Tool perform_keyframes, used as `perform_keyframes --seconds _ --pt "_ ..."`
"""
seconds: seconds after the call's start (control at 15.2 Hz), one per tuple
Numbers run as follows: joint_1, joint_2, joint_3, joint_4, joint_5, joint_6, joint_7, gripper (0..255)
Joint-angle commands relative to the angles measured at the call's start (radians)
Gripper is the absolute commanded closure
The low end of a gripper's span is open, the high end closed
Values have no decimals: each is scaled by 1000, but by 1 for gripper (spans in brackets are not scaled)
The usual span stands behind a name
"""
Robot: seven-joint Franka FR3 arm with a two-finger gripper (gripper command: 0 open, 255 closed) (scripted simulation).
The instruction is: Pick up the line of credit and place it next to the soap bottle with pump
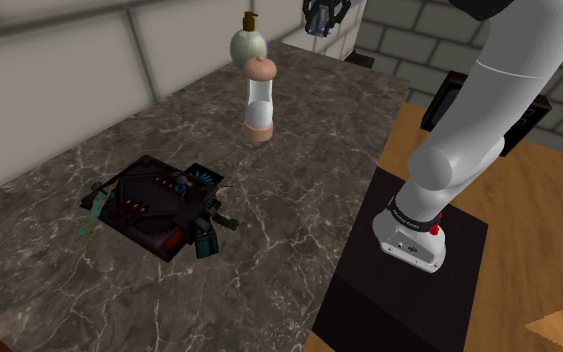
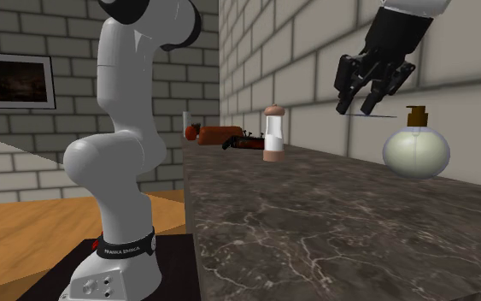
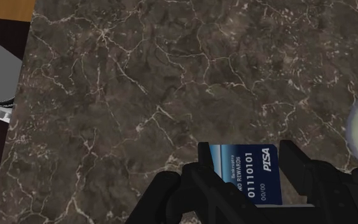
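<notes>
Hanging in the upper right of the second exterior view, gripper (image 2: 360, 104) clenched on the blue card (image 3: 250, 175) by opposite edges, level above the counter (image 2: 332, 222), near the soap bottle (image 2: 415, 150). Card likely light, thin, stiff, slick; edge hold may slip

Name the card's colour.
The card is blue with white lettering, clearest in the wrist view.
</notes>
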Motion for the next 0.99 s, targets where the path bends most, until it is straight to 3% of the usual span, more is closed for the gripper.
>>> perform_keyframes --seconds 0.0,0.92 --pt "2 -5 1 -32 -4 26 -11 255" --pt "11 -7 5 -217 -15 195 -81 255"
